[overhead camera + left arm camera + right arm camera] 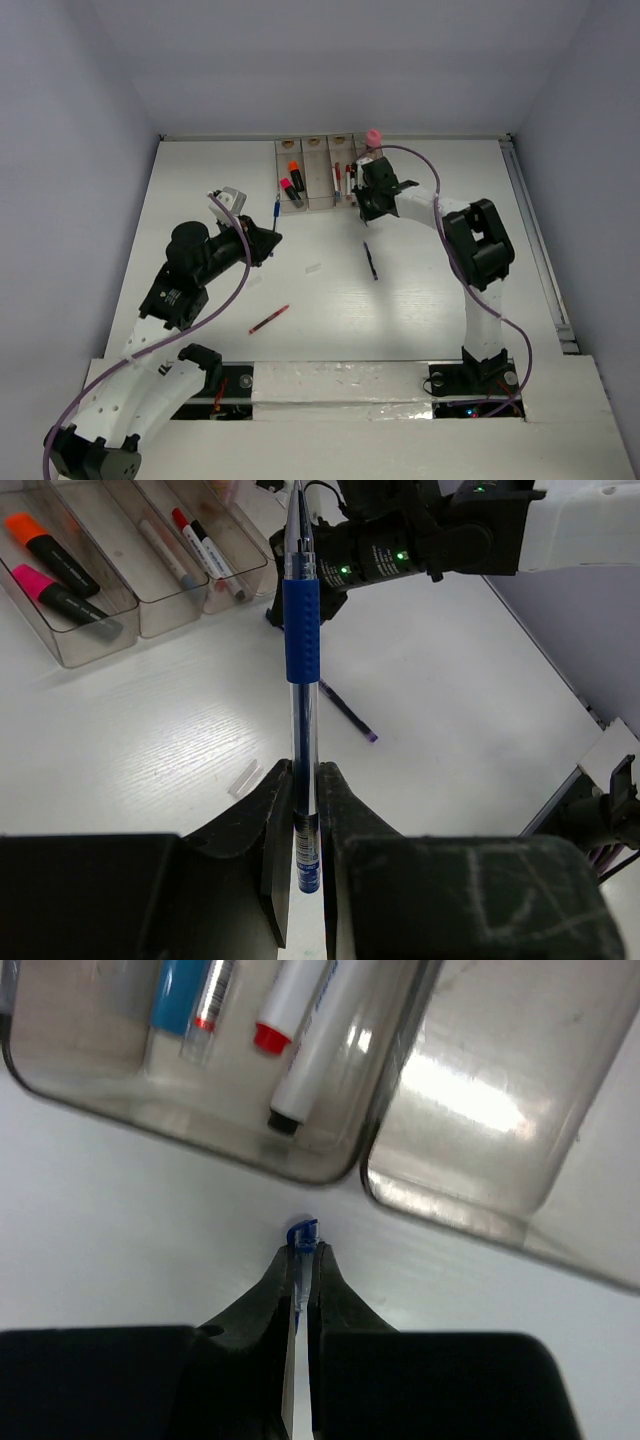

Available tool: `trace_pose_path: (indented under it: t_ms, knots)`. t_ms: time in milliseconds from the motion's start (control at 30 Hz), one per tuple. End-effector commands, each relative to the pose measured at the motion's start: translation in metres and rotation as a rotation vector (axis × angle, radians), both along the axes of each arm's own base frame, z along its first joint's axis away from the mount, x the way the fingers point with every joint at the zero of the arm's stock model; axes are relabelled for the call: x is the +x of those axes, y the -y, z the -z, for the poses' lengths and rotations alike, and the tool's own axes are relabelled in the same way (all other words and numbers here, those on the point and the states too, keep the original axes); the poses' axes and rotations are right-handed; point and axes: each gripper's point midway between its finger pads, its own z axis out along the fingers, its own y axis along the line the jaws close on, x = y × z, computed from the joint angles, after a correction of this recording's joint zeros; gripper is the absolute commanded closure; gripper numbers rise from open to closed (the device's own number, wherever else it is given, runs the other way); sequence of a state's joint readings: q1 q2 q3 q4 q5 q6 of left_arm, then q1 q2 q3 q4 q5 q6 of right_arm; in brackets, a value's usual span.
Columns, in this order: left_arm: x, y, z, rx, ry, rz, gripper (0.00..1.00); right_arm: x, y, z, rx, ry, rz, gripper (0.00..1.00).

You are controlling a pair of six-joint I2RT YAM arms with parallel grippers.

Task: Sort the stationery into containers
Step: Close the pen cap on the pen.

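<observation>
My left gripper (pixel 305 772) is shut on the lower end of a blue pen (pixel 301 630) and holds it above the table, left of the containers (pixel 315 170); the pen also shows in the top view (pixel 277 210). My right gripper (pixel 303 1250) is shut on a small clear, blue-tipped pen cap (pixel 303 1232) close over the table, just in front of the bins' near ends. Orange (pixel 50 548) and pink (pixel 62 596) highlighters lie in the left bin. Red-capped white markers (pixel 305 1030) lie in the third bin. A pink-capped glue stick (pixel 373 137) stands at the right bin.
A red pen (pixel 268 319) lies on the table near the left arm. A dark pen (pixel 371 260) lies at mid-table. A small clear piece (pixel 243 777) lies near the left gripper. Purple cables run along both arms. Walls enclose the table.
</observation>
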State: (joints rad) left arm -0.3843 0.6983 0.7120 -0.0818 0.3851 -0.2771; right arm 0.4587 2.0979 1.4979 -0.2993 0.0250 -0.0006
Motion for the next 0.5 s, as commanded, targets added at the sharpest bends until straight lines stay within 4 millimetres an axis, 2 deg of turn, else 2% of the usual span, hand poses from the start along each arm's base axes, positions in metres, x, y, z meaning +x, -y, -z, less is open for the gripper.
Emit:
trace_pose_path:
  t_ms: [0, 33, 67, 100, 133, 167, 200, 233, 267, 333, 367, 400, 433, 467]
  knots:
    - [0.0, 0.004, -0.007, -0.008, 0.025, 0.026, 1.0, -0.014, -0.019, -0.034, 0.148, 0.047, 0.012, 1.0]
    - [0.0, 0.005, -0.005, -0.01, 0.02, 0.033, 1.0, -0.021, -0.031, -0.046, 0.207, 0.06, 0.03, 1.0]
    - [0.0, 0.006, -0.005, -0.013, 0.018, 0.037, 1.0, -0.024, -0.04, -0.073, 0.286, 0.119, 0.023, 1.0]
    - [-0.001, 0.008, -0.004, -0.013, 0.015, 0.049, 1.0, -0.03, -0.051, -0.087, 0.345, 0.141, 0.013, 1.0]
    - [0.0, 0.008, -0.003, -0.006, 0.01, 0.05, 1.0, -0.043, -0.071, -0.1, 0.42, 0.139, 0.007, 1.0]
    - [0.0, 0.008, -0.003, -0.003, 0.009, 0.052, 1.0, -0.044, -0.084, -0.136, 0.505, 0.223, -0.006, 1.0]
    - [0.0, 0.008, -0.003, -0.003, 0.01, 0.056, 1.0, -0.052, -0.092, -0.142, 0.538, 0.233, -0.014, 1.0]
    - [0.0, 0.009, -0.002, -0.003, 0.006, 0.062, 1.0, -0.066, -0.112, -0.156, 0.597, 0.235, -0.027, 1.0]
    - [-0.001, 0.01, -0.001, -0.005, 0.005, 0.069, 1.0, -0.065, -0.12, -0.178, 0.657, 0.293, -0.014, 1.0]
    - [-0.002, 0.012, 0.002, -0.007, -0.007, 0.08, 1.0, -0.076, -0.133, -0.212, 0.788, 0.325, -0.008, 1.0]
    - [-0.001, 0.012, 0.002, -0.006, -0.01, 0.082, 1.0, -0.076, -0.139, -0.237, 0.873, 0.375, -0.01, 1.0]
    - [-0.001, 0.013, 0.003, -0.005, -0.011, 0.08, 1.0, -0.081, -0.143, -0.256, 0.937, 0.396, -0.013, 1.0]
    - [0.0, 0.012, 0.003, -0.005, -0.013, 0.077, 1.0, -0.082, -0.143, -0.263, 0.987, 0.402, -0.005, 1.0]
    - [0.0, 0.012, 0.004, -0.004, -0.013, 0.074, 1.0, -0.082, -0.143, -0.285, 1.083, 0.425, 0.013, 1.0]
